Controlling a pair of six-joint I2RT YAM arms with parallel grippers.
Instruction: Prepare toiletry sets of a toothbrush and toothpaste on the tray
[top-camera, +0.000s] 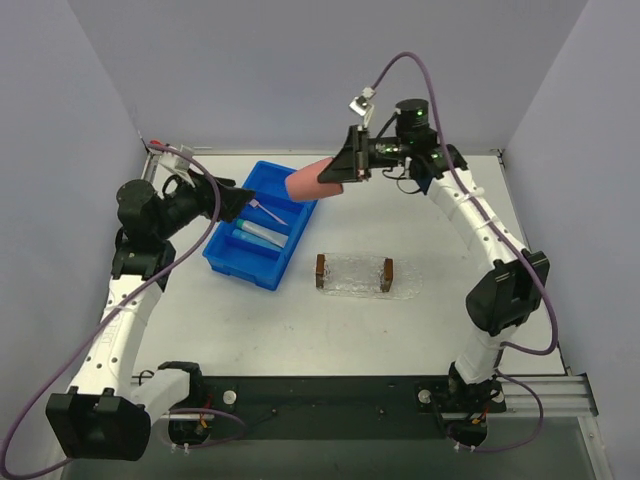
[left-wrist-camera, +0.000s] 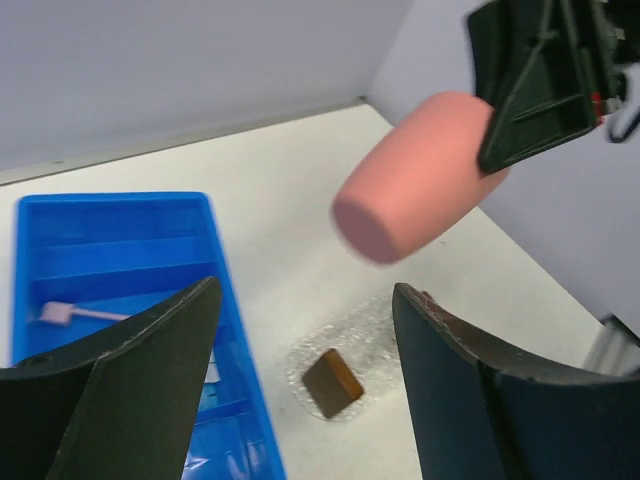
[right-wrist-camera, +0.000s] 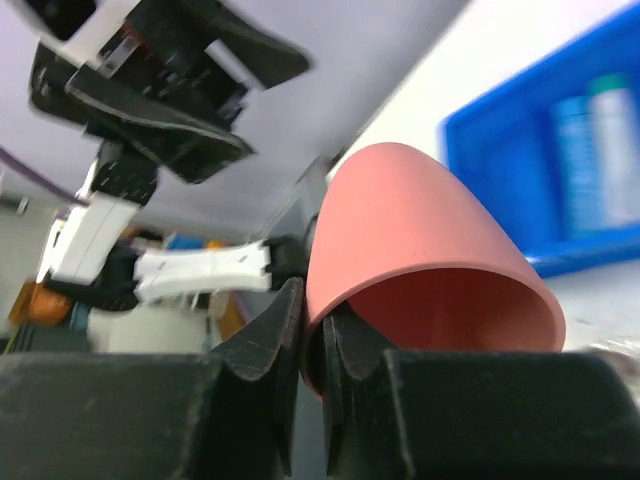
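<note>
The left fingers (left-wrist-camera: 160, 360), spread apart, hover nearest the toothbrush (top-camera: 268, 212), which lies slantwise in the blue bin (top-camera: 232, 262) just beyond the toothpaste (top-camera: 260, 236), while the right fingers (right-wrist-camera: 265, 340) pinch the rim of a pink cup (top-camera: 312, 181) aloft, and the tray (top-camera: 355, 283) sits well apart on the worktop (top-camera: 300, 320) to the right.

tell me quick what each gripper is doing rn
left gripper: open, empty
right gripper: closed on the cup

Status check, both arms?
Status: left gripper open by bin; right gripper shut on cup, aloft. In bin: toothbrush, toothpaste. Nothing on tray.
</note>
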